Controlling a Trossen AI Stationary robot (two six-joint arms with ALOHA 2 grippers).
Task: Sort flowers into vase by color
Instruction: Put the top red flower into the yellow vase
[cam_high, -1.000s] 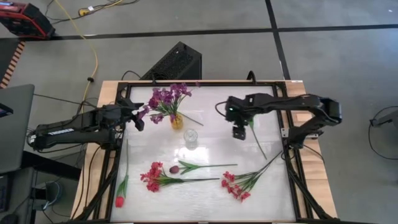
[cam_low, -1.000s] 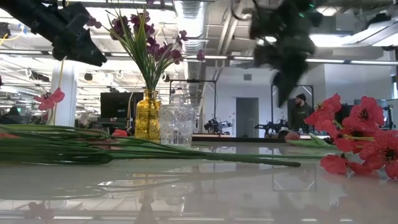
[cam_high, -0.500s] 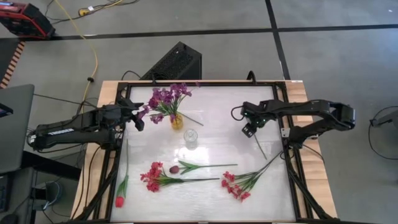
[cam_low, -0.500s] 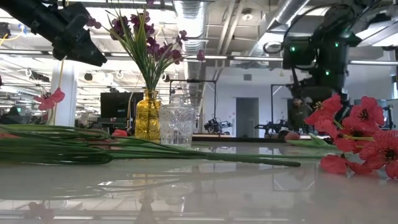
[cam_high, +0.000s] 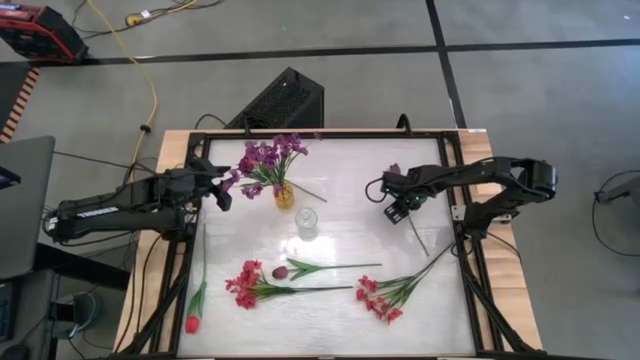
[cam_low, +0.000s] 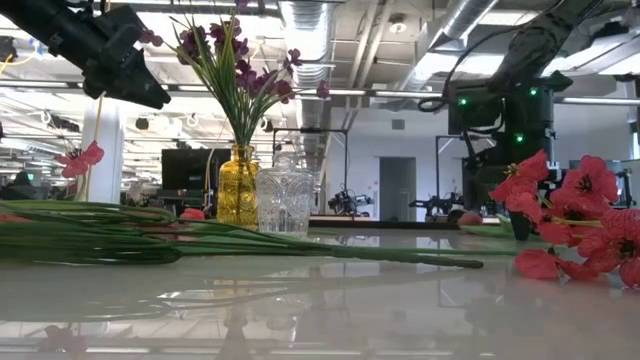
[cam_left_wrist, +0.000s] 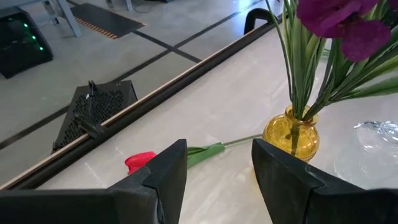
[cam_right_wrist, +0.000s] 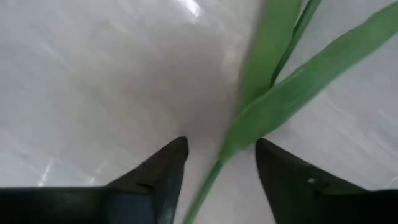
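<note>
We see the right end effector (cam_high: 398, 211) low over the worktop (cam_high: 340, 250), fingers spread on either side of a green stem (cam_right_wrist: 214, 171) with nothing pinched. The left end effector (cam_high: 222, 187) hangs spread and empty beside the yellow vase (cam_high: 285, 195) of purple flowers (cam_high: 265, 158). A clear glass vase (cam_high: 306, 223) stands near it; red-pink sprays (cam_high: 248, 283), a maroon tulip (cam_high: 281, 272) and a red tulip (cam_high: 192, 323) lie flat on the worktop.

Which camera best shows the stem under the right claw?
The right wrist view: the green stem runs between the right claw tips. The high view shows it thin; the low view and left wrist view don't show it clearly.
</note>
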